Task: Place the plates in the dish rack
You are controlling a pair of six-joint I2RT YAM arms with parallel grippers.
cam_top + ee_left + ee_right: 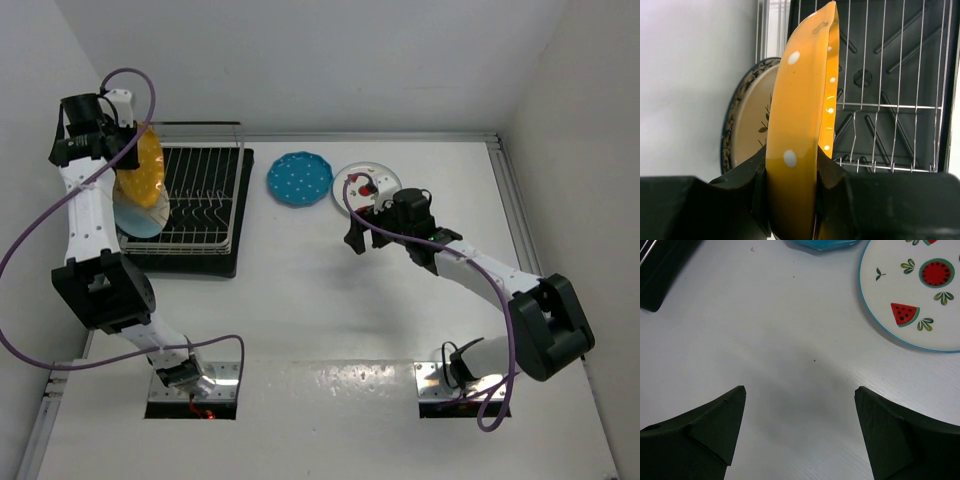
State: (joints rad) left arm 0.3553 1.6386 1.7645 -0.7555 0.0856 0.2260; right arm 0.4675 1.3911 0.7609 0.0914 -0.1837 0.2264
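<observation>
My left gripper (112, 140) is shut on the yellow white-dotted plate (148, 165) and holds it on edge above the left end of the silver wire dish rack (205, 195). In the left wrist view the fingers (832, 175) clamp the yellow plate (800, 115). The blue-floral-rimmed cream plate (747, 120) stands just behind it. The top view shows a cream and light-blue plate surface (140, 217) in the rack below the yellow one. The blue dotted plate (299, 178) and the white fruit plate (372, 178) lie flat on the table. My right gripper (365, 232) is open and empty just in front of the fruit plate (920, 295).
The rack sits over a black drip tray (232, 262), whose corner shows in the right wrist view (660, 270). The left wall is close beside the rack. White walls close the table at back and right. The blue plate's edge (822, 244) shows beyond my right gripper (800, 390).
</observation>
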